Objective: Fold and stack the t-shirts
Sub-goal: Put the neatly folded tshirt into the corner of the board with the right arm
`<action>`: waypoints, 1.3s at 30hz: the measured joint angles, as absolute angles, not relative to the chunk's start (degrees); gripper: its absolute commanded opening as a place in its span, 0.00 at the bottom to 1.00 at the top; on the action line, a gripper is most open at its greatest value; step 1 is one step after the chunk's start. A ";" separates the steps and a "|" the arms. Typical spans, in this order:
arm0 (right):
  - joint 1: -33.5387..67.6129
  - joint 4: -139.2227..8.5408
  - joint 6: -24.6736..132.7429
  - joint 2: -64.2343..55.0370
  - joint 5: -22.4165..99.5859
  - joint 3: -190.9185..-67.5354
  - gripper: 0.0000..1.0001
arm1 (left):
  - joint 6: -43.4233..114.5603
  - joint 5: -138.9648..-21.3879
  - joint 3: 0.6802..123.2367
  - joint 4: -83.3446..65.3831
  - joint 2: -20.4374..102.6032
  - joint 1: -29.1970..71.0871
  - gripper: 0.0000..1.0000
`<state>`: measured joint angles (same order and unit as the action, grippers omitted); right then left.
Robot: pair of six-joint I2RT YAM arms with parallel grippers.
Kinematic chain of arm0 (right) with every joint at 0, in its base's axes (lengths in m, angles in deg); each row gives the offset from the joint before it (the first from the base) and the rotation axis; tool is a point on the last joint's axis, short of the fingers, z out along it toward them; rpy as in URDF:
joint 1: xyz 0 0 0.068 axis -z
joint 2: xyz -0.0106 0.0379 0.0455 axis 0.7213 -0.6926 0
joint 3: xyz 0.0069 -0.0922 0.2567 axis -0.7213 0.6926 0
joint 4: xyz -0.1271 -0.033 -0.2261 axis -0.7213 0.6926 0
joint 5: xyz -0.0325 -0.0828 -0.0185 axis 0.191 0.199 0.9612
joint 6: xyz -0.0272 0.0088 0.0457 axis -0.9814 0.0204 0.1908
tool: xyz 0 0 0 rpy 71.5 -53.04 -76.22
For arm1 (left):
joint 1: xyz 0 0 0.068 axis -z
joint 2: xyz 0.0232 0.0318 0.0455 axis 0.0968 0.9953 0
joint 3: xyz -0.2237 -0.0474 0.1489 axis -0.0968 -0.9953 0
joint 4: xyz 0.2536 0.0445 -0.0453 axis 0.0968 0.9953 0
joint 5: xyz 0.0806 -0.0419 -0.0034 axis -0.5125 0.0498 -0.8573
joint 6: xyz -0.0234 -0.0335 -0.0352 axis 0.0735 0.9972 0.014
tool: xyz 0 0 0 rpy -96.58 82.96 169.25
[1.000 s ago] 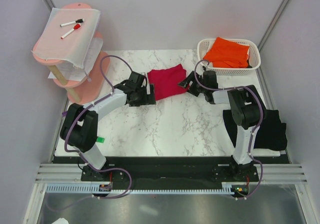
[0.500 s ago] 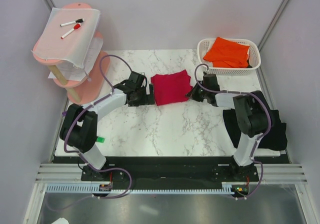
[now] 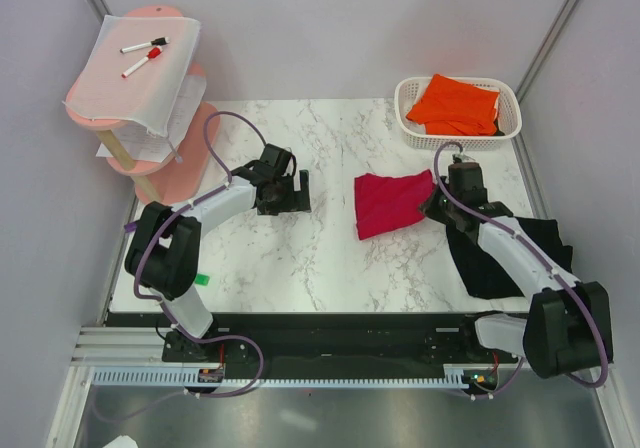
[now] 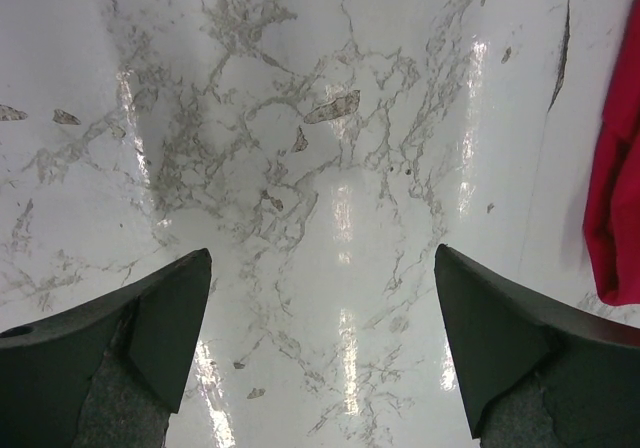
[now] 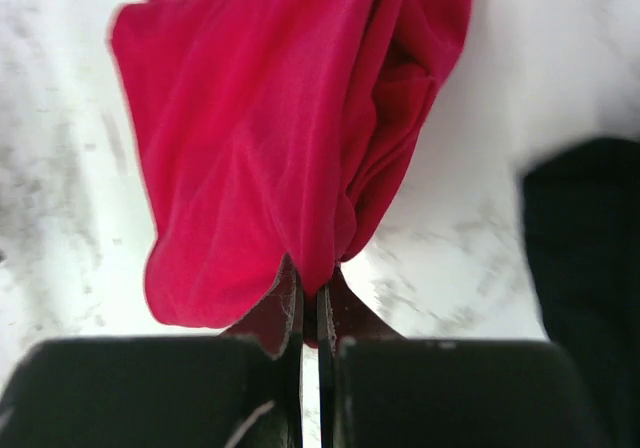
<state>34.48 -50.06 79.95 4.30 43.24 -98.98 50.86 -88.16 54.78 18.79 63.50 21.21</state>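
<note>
Gripping with the right jaws, pressed tight together on a bunched edge of the crimson t-shirt (image 5: 260, 138). Found at centre right of the overhead frame (image 3: 392, 203), lying folded but rumpled on the worktop (image 3: 300, 258), with its right corner drawn up toward the jaws. Just beside the black t-shirt (image 3: 485, 268) at lower right, draped partly over the worktop's right edge and half hidden under the right arm. Cannot tell how neatly folded.

Holding the left jaws spread wide and empty, low over bare marble at centre left, well apart from the crimson cloth. Only a red sliver (image 4: 620, 188) at the right edge of the left wrist view.

Leaving the orange t-shirt (image 3: 455, 103) heaped in the white basket (image 3: 462, 139) at upper right.

Judged as the stacking step for the crimson one: folded already, apparently bound for the black one as base of the pile.

Next, probably: lay flat on the bare worktop just left of the black cloth, then let go. Needs care, held by a single pinch at one edge and liable to fall open. Worth bringing the left jaws across to steady the free side. Orange yet to be fetched, folded and added.
</note>
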 measured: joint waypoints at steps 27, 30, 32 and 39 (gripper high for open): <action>40.38 -41.07 79.95 8.61 37.21 -85.91 0.98 | 50.86 -84.62 54.78 17.57 63.52 22.70 0.99; 40.36 -39.78 79.58 14.03 37.54 -86.02 0.98 | 50.88 -82.85 55.57 16.70 63.58 25.58 0.99; 40.30 -38.10 79.32 17.68 38.87 -87.07 0.98 | 50.88 -81.61 58.39 16.26 64.52 29.10 0.99; 40.27 -34.71 77.37 21.48 50.26 -94.04 0.98 | 50.99 -76.93 71.98 11.17 73.09 40.09 0.99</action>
<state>40.27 -34.71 77.37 21.48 50.26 -94.04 50.99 -76.93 71.98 11.17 73.09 40.09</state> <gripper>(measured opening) 0.982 0.990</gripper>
